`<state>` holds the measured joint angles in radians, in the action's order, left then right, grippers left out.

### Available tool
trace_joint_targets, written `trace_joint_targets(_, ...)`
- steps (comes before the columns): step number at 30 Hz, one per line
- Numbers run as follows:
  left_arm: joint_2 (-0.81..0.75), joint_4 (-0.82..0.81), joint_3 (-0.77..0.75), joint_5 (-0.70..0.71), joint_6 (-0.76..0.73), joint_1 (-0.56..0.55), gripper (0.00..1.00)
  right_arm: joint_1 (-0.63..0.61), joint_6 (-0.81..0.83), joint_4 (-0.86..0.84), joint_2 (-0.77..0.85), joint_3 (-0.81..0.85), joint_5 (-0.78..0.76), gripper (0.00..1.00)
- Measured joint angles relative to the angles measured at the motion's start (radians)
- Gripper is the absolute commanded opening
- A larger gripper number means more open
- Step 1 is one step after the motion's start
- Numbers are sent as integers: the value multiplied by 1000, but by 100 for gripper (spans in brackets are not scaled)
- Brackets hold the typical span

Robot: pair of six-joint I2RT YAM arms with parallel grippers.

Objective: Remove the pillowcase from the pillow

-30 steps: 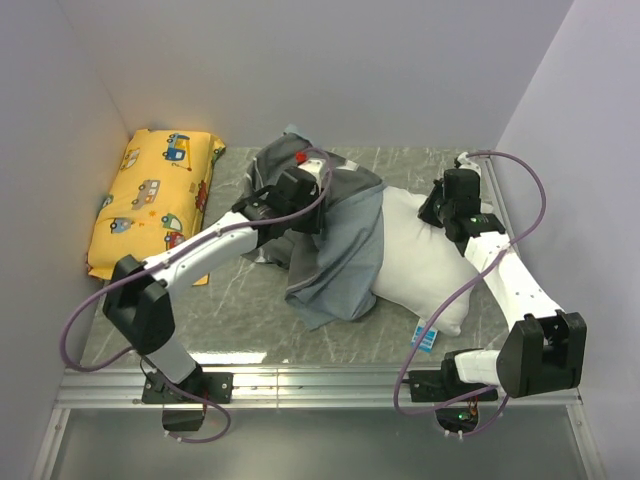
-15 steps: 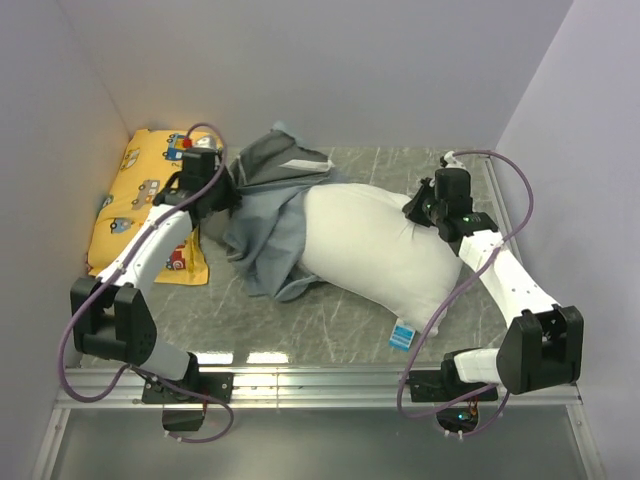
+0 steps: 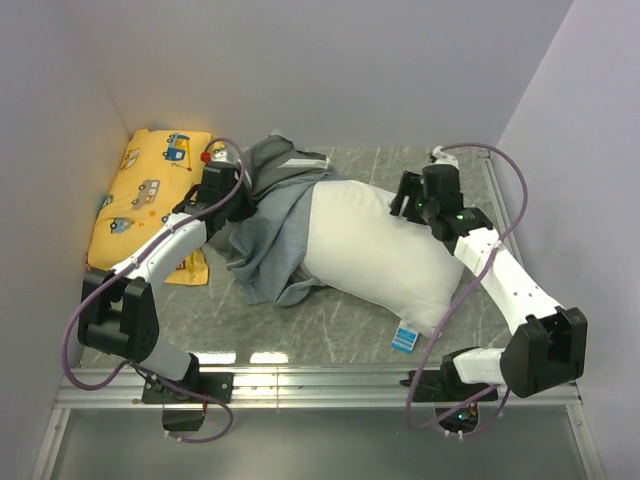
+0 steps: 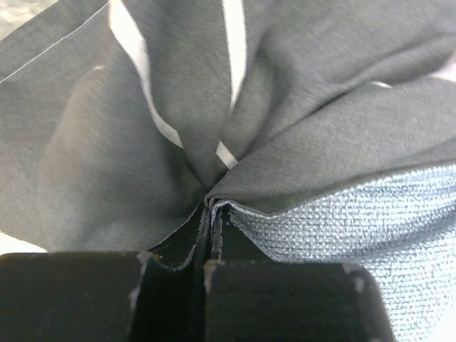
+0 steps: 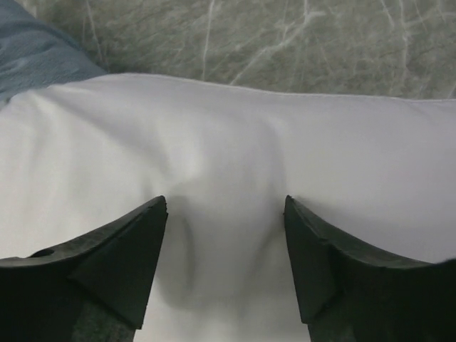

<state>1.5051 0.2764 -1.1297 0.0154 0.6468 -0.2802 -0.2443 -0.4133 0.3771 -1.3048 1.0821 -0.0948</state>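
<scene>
The white pillow (image 3: 375, 250) lies diagonally across the middle of the table, mostly bare. The grey-blue pillowcase (image 3: 268, 225) is bunched over its left end and spills onto the table. My left gripper (image 3: 232, 195) is shut on a fold of the pillowcase (image 4: 285, 135), the striped dark fabric pinched between the closed jaws (image 4: 210, 214). My right gripper (image 3: 405, 198) stands open at the pillow's upper right side, its jaws wide apart over creased white fabric (image 5: 228, 235); a corner of blue pillowcase (image 5: 35, 60) shows at the upper left there.
A yellow cushion (image 3: 150, 195) printed with cartoon vehicles lies against the left wall. A small blue-and-white tag (image 3: 404, 338) sits near the front edge beside the pillow. Walls close in at left, back and right. The marbled tabletop (image 3: 340, 320) shows in front.
The left gripper pulled the pillowcase leftward off most of the pillow, then eased back a little to the right. The right gripper, earlier shut on the pillow, has opened.
</scene>
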Motion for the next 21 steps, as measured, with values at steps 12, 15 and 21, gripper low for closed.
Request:
trace_joint_targets(12, 13, -66, 13, 34, 27, -102, 1, -482, 101, 27, -47, 104, -212, 93)
trace_joint_targets(15, 13, -70, 13, 35, 27, -105, 0, -514, 117, 27, -122, 103, -241, 93)
trace_joint_targets(21, 37, -46, -31, 39, 27, -99, 0, -516, 126, -1, -235, 91, -324, 28)
